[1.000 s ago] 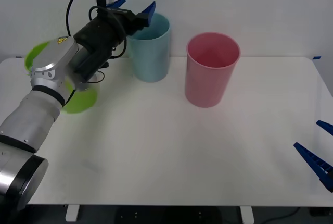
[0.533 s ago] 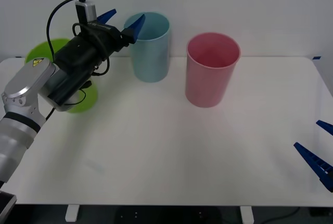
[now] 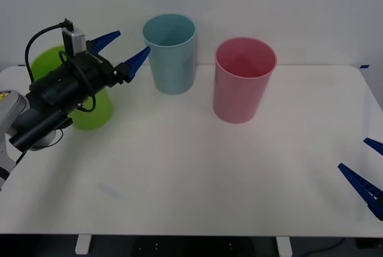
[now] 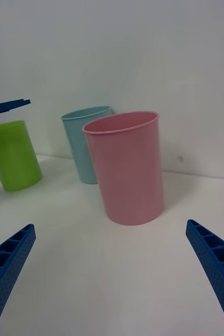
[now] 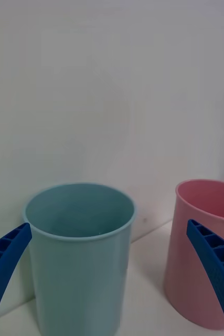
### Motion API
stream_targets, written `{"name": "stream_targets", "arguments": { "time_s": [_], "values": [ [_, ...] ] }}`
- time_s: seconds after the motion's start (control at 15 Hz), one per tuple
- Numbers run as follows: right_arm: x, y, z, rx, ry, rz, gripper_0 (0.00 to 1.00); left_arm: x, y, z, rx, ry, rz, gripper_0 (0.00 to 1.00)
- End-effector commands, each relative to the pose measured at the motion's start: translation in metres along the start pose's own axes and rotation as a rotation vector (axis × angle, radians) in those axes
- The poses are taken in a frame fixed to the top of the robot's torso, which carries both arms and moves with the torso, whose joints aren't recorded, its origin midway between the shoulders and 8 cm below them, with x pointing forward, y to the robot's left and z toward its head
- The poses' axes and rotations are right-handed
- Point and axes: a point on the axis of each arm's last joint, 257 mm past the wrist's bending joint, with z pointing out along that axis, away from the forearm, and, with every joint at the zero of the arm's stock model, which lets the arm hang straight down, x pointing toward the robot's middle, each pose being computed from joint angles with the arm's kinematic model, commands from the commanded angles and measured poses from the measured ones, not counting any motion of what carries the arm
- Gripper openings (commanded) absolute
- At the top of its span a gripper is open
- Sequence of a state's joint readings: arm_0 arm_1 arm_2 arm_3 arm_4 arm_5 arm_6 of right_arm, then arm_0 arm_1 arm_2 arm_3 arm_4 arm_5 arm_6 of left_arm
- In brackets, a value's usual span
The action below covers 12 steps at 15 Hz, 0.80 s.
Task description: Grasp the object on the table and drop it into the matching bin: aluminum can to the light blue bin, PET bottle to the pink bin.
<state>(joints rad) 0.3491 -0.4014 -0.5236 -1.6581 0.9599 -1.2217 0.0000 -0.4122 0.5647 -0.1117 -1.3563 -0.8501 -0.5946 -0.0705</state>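
The light blue bin stands at the back of the white table, with the pink bin to its right. My left gripper hovers open and holds nothing, just left of the light blue bin's rim. Its wrist view looks at the light blue bin and the pink bin between the spread fingers of the left gripper. My right gripper waits open at the table's right edge. The aluminum can is out of view.
A lime green bin stands at the back left, partly behind my left arm. From the right wrist, the green bin, light blue bin and pink bin line up beyond the right gripper.
My left arm has drawn back to the left, away from the light blue bin's rim, with its fingers open throughout. The right arm has not moved.
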Motion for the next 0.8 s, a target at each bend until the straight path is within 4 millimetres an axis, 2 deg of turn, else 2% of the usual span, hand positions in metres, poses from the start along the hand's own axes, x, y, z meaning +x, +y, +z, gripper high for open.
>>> {"name": "stream_targets", "arguments": {
  "time_s": [0.07,0.67,0.8],
  "values": [
    [0.000,0.000,0.000,0.000,0.000,0.000,1.00,0.005,-0.007,-0.019,0.013,0.015,0.037,1.00],
    [0.000,0.000,0.000,0.000,0.000,0.000,1.00,0.018,-0.029,-0.102,0.210,0.098,0.151,1.00],
    [0.000,0.000,0.000,0.000,0.000,0.000,1.00,0.019,-0.028,-0.118,0.239,0.127,0.173,1.00]
  ]
}}
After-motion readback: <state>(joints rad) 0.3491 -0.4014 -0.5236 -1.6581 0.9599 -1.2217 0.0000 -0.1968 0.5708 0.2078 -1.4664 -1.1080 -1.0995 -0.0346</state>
